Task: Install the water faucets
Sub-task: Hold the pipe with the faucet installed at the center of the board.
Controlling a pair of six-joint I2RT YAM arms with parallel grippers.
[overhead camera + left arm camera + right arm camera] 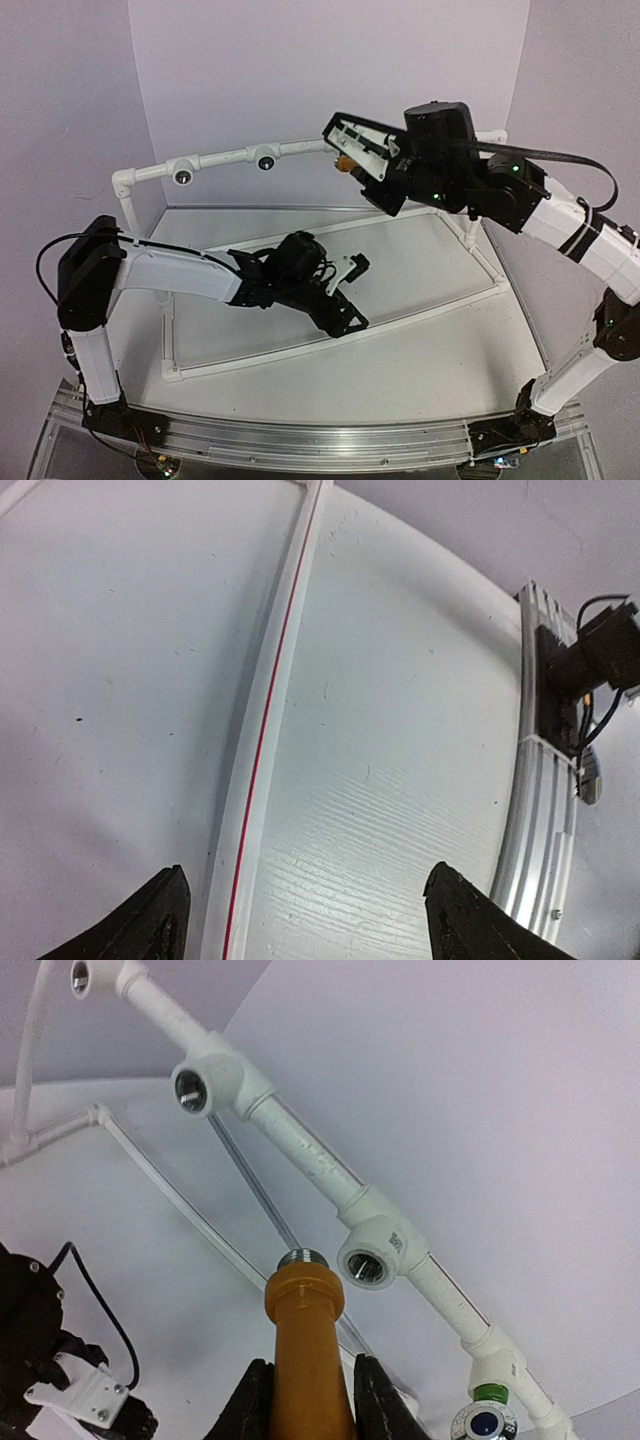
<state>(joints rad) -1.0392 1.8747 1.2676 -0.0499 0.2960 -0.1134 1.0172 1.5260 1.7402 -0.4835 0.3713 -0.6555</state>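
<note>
At the desk's far edge, my right pincer [308, 1398] grips the yellow-orange faucet [303, 1325]. Its threaded end leads, just beside the socket [366, 1266], not touching.

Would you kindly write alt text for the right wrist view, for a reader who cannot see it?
Two black fingers of the right gripper clamp a yellow-orange plastic faucet, its threaded end near an open round socket on the white pipe frame.

Tally by kind
Two faucets: orange faucet [305, 1330] in right gripper [308, 1375], green faucet [487, 1396] to its right. Three sockets [365, 1266] ahead. One frame [300, 1150]. Two grippers, counting left gripper [305, 910].
</note>
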